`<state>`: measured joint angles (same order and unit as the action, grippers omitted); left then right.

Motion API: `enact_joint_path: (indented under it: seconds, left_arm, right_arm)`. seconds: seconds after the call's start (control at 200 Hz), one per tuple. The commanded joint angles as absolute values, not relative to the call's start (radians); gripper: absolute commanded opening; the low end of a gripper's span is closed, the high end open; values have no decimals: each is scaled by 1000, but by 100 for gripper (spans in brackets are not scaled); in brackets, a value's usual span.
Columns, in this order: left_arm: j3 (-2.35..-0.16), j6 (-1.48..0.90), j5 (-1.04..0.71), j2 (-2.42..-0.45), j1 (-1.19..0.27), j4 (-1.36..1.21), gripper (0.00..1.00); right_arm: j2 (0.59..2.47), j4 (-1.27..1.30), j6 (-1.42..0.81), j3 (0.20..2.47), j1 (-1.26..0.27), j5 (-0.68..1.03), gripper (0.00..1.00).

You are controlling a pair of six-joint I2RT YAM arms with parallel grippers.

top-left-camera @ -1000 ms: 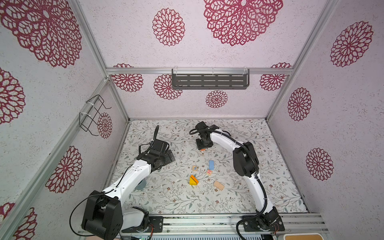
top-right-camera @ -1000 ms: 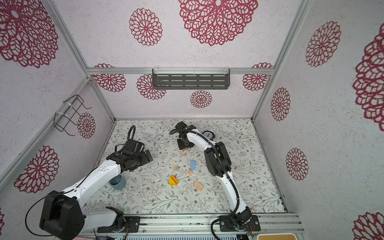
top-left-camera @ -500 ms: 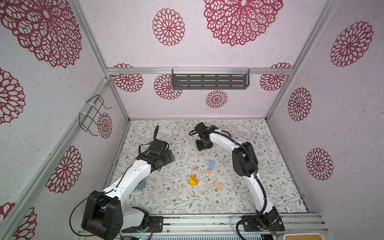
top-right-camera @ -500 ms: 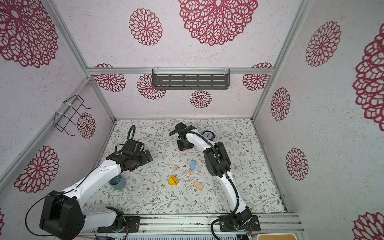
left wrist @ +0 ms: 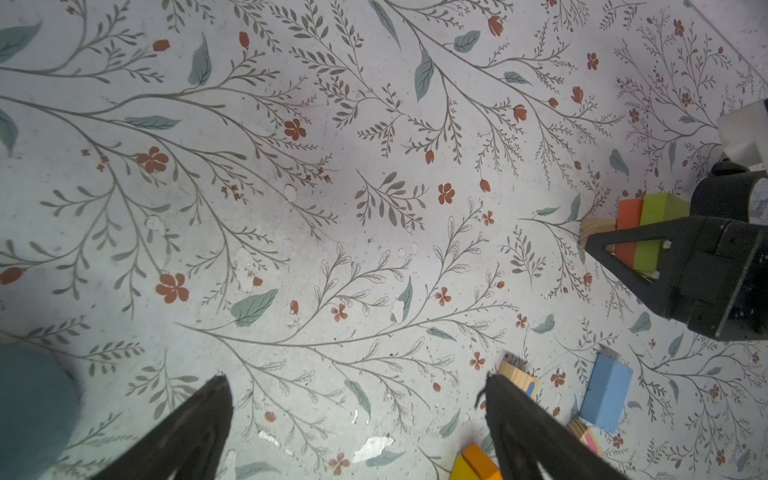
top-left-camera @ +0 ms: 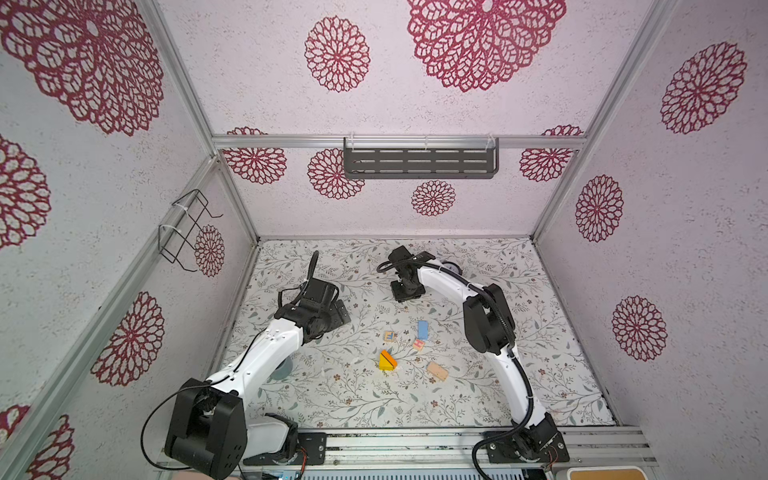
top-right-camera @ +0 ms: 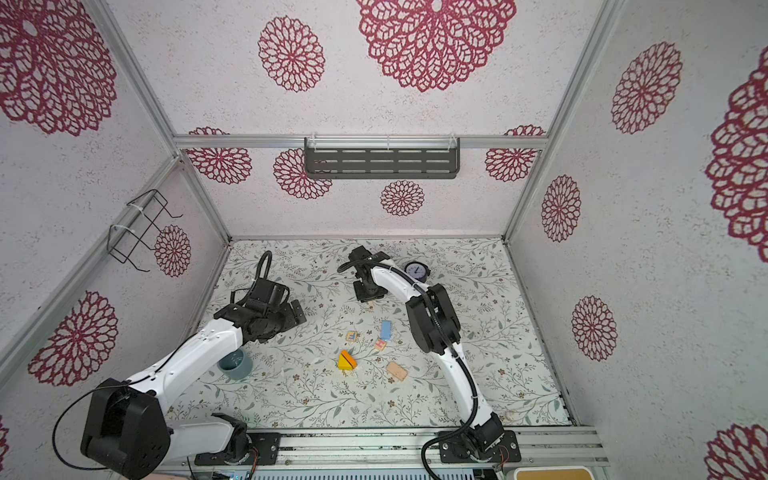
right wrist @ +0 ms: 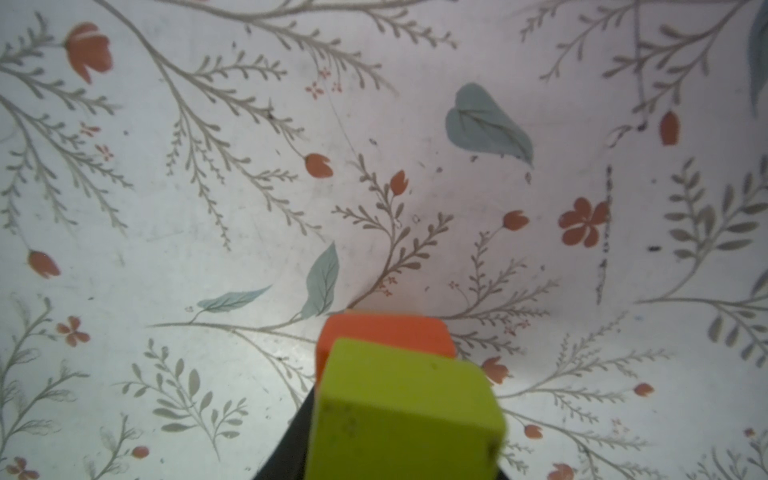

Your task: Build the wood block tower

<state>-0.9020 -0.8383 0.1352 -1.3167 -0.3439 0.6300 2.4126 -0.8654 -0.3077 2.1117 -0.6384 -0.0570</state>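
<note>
The right gripper (top-left-camera: 405,294) stands low over the table (top-left-camera: 540,374), near the middle of its far edge, and largely hides the tower in both top views. The left wrist view shows the tower (left wrist: 636,232) between the jaws: tan block (left wrist: 594,228) on the table, orange-red block (left wrist: 627,220) on it, green block (left wrist: 660,216) uppermost. The right wrist view shows only green and orange-red, with the jaws close against the green. Whether they grip it cannot be told. The left gripper (left wrist: 357,415) gapes wide, empty, well apart from the tower.
</note>
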Motion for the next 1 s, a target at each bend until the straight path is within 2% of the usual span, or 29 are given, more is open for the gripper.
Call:
enact_joint_path:
  seconds: [0.0, 0.615, 0.996]
  left_arm:
    - [-902, -833, 128, -1327, -334, 615, 97]
    - [-894, -836, 126, -1322, -333, 612, 97]
    - [-899, -837, 124, -1324, -334, 612, 97]
  right_arm:
    - [2419, -890, -320, 2142, -643, -83, 36]
    - [2416, -903, -328, 2148, -643, -97, 28]
    - [2415, -905, -329, 2149, -644, -102, 59]
